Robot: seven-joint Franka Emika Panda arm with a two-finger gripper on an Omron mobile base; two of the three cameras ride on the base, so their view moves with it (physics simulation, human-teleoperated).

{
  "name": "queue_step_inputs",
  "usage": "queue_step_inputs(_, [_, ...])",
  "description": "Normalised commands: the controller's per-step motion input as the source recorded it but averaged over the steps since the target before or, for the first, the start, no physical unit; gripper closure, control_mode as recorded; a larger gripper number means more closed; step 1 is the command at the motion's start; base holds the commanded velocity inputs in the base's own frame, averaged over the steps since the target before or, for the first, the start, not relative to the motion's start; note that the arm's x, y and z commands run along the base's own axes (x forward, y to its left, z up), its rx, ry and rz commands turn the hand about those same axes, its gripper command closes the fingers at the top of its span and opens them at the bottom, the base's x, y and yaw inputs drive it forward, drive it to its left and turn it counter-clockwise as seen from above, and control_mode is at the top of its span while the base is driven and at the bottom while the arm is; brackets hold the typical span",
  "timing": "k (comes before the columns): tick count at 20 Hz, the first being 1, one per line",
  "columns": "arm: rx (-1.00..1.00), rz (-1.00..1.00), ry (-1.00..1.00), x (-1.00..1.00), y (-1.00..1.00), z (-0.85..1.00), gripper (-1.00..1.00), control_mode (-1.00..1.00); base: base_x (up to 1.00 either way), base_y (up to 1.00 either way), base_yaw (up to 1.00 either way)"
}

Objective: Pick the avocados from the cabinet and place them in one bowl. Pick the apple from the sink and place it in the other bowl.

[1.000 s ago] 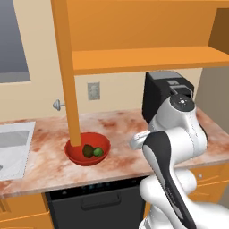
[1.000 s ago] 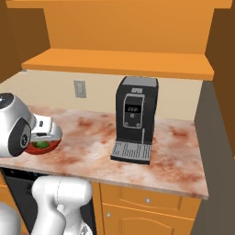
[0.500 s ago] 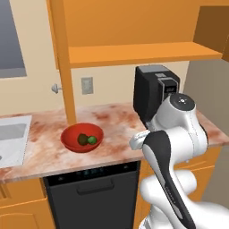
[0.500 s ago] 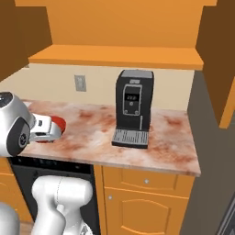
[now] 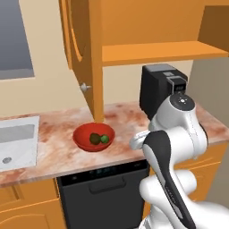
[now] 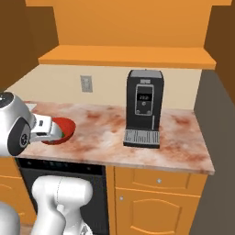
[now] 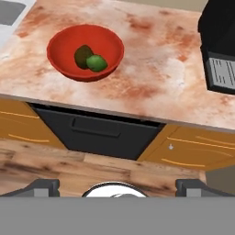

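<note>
The red bowl (image 5: 83,139) stands on the marble counter below the cabinet's open door (image 5: 84,53). Both avocados lie in it, one olive-brown (image 7: 82,55) and one green (image 7: 97,63). My gripper (image 7: 117,186) is open with nothing between its fingers. It hangs in front of the counter, well back from the bowl (image 7: 60,47), which sits to the upper left in the hand view. My white hand partly covers the bowl (image 6: 67,129) in the right base view. The sink (image 5: 18,142) is at the counter's left end. The apple and the other bowl are out of view.
A black coffee machine (image 6: 143,114) stands on the counter right of the bowl, under the cabinet shelf (image 5: 156,52). A dark dishwasher front (image 7: 105,131) sits below the counter, between orange drawers. A wall outlet (image 6: 85,83) is behind the counter.
The whole picture has shifted in both base views, so the base has moved: the bowl and coffee machine now sit further right. The arm keeps its pose and the gripper stays open.
</note>
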Motion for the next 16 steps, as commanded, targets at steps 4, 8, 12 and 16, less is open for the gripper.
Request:
queue_step_inputs(4, [0.0, 0.0, 0.0, 0.0, 0.0, 0.0, -1.0, 1.0, -0.2, 0.39, -0.11])
queue_step_inputs(8, [0.0, 0.0, 0.0, 0.0, 0.0, 0.0, -1.0, 1.0, -0.17, 0.48, -0.14])
queue_step_inputs(12, [0.0, 0.0, 0.0, 0.0, 0.0, 0.0, -1.0, 1.0, -0.35, 0.37, -0.19])
queue_step_inputs(16, [0.0, 0.0, 0.0, 0.0, 0.0, 0.0, -1.0, 1.0, -0.47, 0.34, -0.19])
